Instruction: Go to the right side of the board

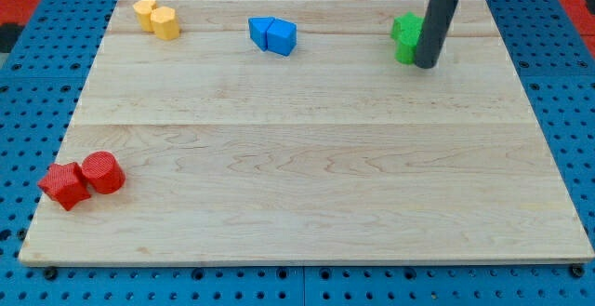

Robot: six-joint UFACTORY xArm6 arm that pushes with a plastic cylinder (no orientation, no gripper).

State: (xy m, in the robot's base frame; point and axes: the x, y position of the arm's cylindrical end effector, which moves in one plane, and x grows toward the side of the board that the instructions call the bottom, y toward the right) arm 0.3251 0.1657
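My tip (426,64) rests on the wooden board (307,157) near the view's top right. It stands just right of two green blocks (405,37) and touches or nearly touches them; the rod hides their right edge. Two blue blocks (273,35) sit together at the top centre, well left of the tip. Two yellow blocks (156,18) sit at the top left. A red star-shaped block (64,185) and a red cylinder (102,172) sit together at the bottom left.
The board lies on a blue perforated table (567,92) that shows on all sides. The board's right edge (539,111) lies some way right of the tip.
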